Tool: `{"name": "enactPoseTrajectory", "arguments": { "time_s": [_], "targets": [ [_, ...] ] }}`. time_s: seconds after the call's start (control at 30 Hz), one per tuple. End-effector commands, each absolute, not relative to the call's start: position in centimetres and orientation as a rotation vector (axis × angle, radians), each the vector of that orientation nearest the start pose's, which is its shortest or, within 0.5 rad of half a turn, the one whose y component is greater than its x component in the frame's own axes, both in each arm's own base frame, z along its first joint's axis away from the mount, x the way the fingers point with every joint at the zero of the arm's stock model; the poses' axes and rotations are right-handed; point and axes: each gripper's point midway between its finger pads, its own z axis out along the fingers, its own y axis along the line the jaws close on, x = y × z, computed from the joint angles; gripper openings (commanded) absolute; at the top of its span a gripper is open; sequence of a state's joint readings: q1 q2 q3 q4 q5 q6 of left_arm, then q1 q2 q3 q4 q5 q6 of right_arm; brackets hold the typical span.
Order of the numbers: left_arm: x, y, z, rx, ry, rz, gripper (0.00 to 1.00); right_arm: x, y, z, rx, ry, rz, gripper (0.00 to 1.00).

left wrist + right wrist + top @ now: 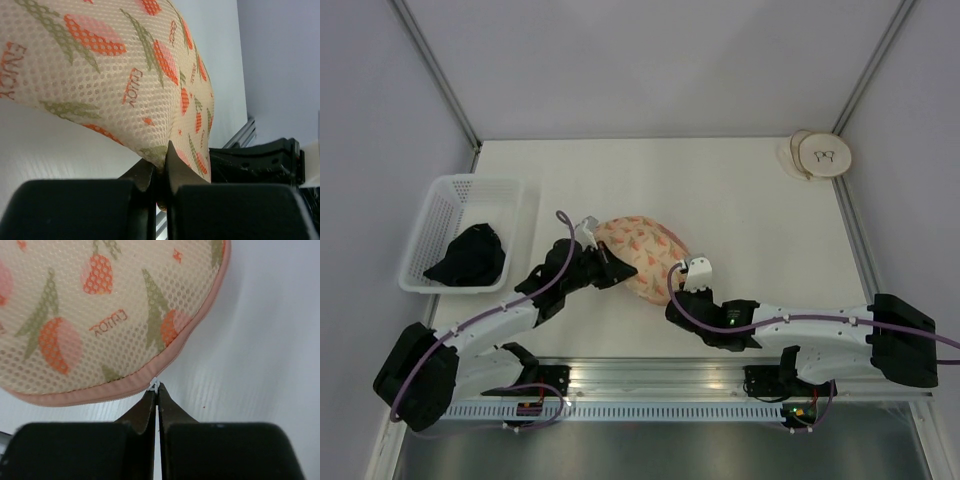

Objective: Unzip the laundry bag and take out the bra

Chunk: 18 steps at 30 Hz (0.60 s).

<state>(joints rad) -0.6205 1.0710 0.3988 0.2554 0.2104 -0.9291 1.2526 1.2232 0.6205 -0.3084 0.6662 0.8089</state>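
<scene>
Right tool (156,392): nearest the table's (750,215) front edge, at the near right rim of the laundry bag (638,255). Its two fingers are pressed together with no gap, and their tips pinch a small white zip pull (154,385).
Zip pull: sits on the pink trim at the bag's near edge, right at the fingertips. The trim on either side of it looks closed.
Left tool (161,160): just left of the bag, pointing in at its left end. Its fingers are squeezed together on a fold of the mesh cloth at the bag's lower edge.
Laundry bag: is held up over the white table between the two tools and touches both. It is rounded peach mesh printed with orange fruit and green leaves.
Basket (470,180): white plastic lattice, on the table's left side, well apart from the bag.
Black cloth (468,258): bunched inside the basket.
Round pale disc (820,155): at the far right corner of the table.
</scene>
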Motion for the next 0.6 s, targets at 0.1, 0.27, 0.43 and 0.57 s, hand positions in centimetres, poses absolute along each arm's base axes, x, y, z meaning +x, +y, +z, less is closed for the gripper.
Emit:
{"name": "enactPoseTrajectory", "arguments": {
  "time_s": [0.1, 0.27, 0.43, 0.57],
  "targets": [
    [24.4, -28.3, 14.9, 0.427, 2.085, -1.146, 0.02, 17.6, 21.1, 7.4, -0.201, 2.24, 0.062, 0.0],
    [28.4, -29.7, 12.0, 0.439, 2.155, -1.053, 0.08, 17.4, 21.7, 8.1, -0.211, 2.233, 0.124, 0.0],
    [30.7, -29.6, 6.7, 0.237, 2.371, -0.933, 0.47, 17.4, 22.8, 8.5, -0.232, 2.228, 0.182, 0.0],
    [30.1, -27.5, 6.8, 0.012, 2.368, -0.847, 0.57, 17.2, 24.5, 8.5, -0.265, 2.234, 0.252, 0.01]
  ]
}}
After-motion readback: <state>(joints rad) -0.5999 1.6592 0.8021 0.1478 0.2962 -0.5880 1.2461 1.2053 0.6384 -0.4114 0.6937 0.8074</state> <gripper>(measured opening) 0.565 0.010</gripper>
